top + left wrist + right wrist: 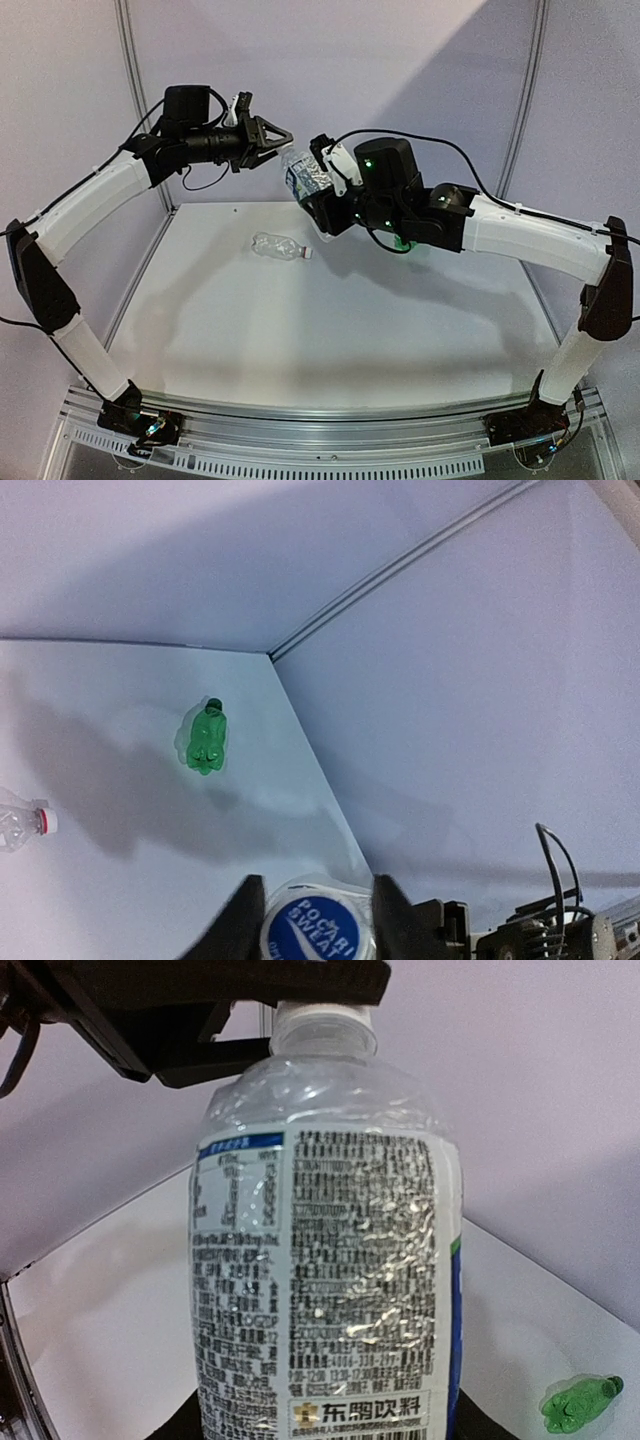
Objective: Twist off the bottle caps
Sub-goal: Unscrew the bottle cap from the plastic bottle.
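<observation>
Closest to the lens, the labelled bottle (320, 1260) hangs in the air over the far half of the worktop (330, 330). The right gripper (312, 195) is clamped round its body, and its neck tilts toward the left side. Its white cap (318, 928) (blue print on top) sits between the fingers (245, 920) of the left gripper (278, 142), which close against it on both sides. An unlabelled bottle (277, 246) lies on its side near the far edge, about midway along, its small white cap (307, 253) pointing right. The green bottle (207, 742) lies near the far right corner, its green cap (213, 704) on.
</observation>
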Controlling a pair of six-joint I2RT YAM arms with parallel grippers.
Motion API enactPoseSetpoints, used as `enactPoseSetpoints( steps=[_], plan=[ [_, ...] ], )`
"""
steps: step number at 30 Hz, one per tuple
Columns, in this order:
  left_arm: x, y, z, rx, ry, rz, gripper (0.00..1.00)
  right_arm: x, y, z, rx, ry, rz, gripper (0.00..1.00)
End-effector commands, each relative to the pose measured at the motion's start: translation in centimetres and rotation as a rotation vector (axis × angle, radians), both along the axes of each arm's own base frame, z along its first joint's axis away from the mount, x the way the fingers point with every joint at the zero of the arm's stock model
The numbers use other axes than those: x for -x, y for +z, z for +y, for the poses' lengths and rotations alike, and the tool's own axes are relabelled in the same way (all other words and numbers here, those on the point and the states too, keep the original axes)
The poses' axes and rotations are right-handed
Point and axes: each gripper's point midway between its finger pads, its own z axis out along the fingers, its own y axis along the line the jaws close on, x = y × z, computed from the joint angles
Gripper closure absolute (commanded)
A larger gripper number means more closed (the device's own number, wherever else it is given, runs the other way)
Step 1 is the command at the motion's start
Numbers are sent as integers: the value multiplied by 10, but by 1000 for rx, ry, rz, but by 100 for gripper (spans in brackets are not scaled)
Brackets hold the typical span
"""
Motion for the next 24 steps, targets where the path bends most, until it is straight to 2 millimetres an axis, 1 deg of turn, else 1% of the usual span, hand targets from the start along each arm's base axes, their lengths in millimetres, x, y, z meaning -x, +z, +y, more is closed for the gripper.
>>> enactPoseSetpoints(
  steps=[1, 3, 4, 5, 8, 10, 14, 17, 18, 20, 22, 23, 24],
  plan=[
    [20, 15, -4, -45, -64, -94, 48, 4, -12, 3, 15, 5, 13, 100],
    [19, 20, 9, -43, -40, -114, 26, 5, -11, 2, 3, 2, 12, 100],
    [20, 25, 15, -36, -30, -130, 8, 6, -10, 0, -3, 1, 11, 100],
    [20, 29, 22, -30, -23, -143, 2, 7, -10, -1, -9, 0, 11, 100],
    [22, 39, 38, -8, -26, -190, 1, 9, -8, -5, -28, -2, 13, 100],
    [27, 44, 44, 1, -42, -222, 1, 12, -6, -7, -43, 3, 14, 100],
    [42, 48, 50, 21, -110, -281, 1, 21, 0, -7, -92, 44, 24, 100],
    [56, 55, 54, 48, -158, -339, 1, 34, 8, -3, -167, 112, 34, 100],
    [62, 56, 55, 64, -182, -352, 1, 40, 6, -1, -192, 144, 40, 100],
    [73, 63, 59, 119, -228, -398, 1, 53, 17, 3, -262, 219, 29, 100],
    [82, 66, 63, 175, -267, -417, 2, 69, 27, 10, -316, 320, 33, 100],
    [85, 61, 64, 198, -281, -400, 3, 75, 31, 12, -336, 354, 31, 100],
    [89, 63, 65, 212, -297, -415, 4, 79, 33, 14, -345, 382, 32, 100]
  ],
)
